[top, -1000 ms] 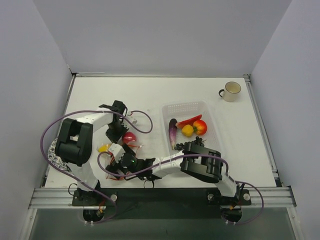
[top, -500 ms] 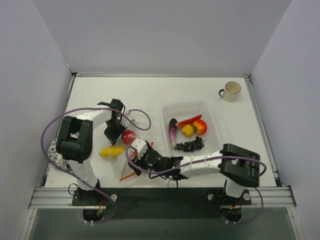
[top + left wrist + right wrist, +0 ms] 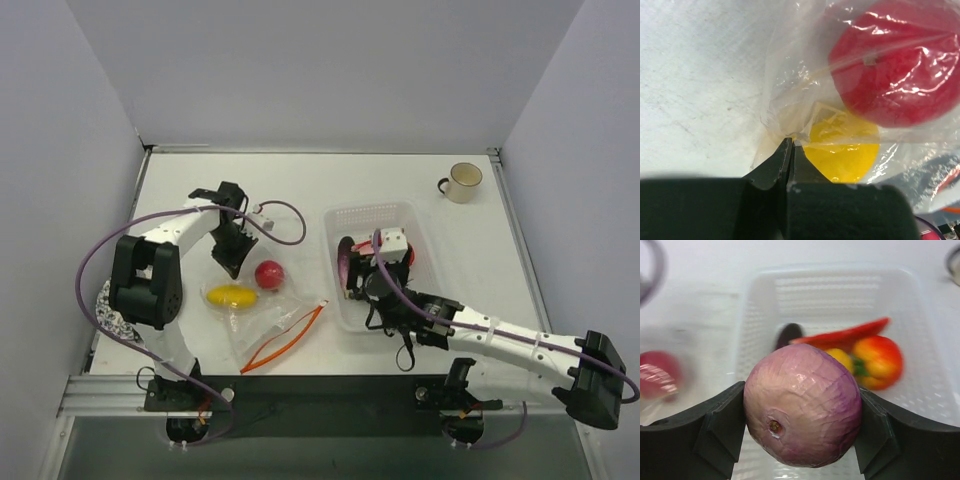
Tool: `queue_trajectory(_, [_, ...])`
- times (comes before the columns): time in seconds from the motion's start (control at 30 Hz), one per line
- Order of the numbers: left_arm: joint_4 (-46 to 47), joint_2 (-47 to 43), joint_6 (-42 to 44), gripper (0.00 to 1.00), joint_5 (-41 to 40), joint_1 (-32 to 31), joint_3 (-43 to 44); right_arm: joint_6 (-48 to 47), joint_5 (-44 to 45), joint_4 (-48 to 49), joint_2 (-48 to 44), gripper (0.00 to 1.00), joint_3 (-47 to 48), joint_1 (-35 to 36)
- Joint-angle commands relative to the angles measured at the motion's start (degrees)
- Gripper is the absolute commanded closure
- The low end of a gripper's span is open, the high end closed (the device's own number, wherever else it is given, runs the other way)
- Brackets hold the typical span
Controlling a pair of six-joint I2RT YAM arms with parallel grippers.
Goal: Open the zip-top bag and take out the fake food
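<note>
The zip-top bag (image 3: 262,318) lies flat left of centre, its orange-red zip strip (image 3: 287,338) at the near side. A red round fruit (image 3: 268,274) and a yellow lemon-like piece (image 3: 230,296) are inside it. My left gripper (image 3: 231,262) is shut on the bag's far corner; in the left wrist view its tips (image 3: 790,143) pinch the plastic next to the yellow piece (image 3: 845,152) and the red fruit (image 3: 890,75). My right gripper (image 3: 802,415) is shut on a purple onion (image 3: 802,410), held over the white basket (image 3: 840,287).
The basket (image 3: 375,213) holds an eggplant (image 3: 345,262), a red chili (image 3: 850,332), a yellow piece (image 3: 841,356) and a red-orange fruit (image 3: 880,360). A cream cup (image 3: 462,182) stands at the back right. A patterned object (image 3: 105,308) lies at the left edge.
My right arm has swung right from the bag to over the basket, carrying the purple onion. The left gripper has shifted slightly back, still holding the bag's corner.
</note>
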Motion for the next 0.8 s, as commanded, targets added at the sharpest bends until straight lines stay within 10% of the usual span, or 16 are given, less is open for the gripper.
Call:
queue_trajectory(0.0, [-2.3,-3.7,-0.2,1.0,3.2,-1.1,0.0,15.3,9.4,-23.7,-0.5,0.34,3.1,-7.9])
queue_trajectory(0.07, [-1.1,-3.4,0.0,1.0,2.3,-1.2,-1.8,15.5,8.8,-26.1,-0.1,0.0,3.9,-9.0])
queue_trajectory(0.47, [-8.4,-6.3,0.4,1.0,6.4,-1.1,6.1,-3.0,10.2,-15.3,6.0,0.0,7.4,13.5])
queue_trajectory(0.77, [-19.1,-11.9,0.5,1.0,12.7,-3.0,16.4,-1.2,8.9,-8.8,13.0,0.0,4.9,16.0])
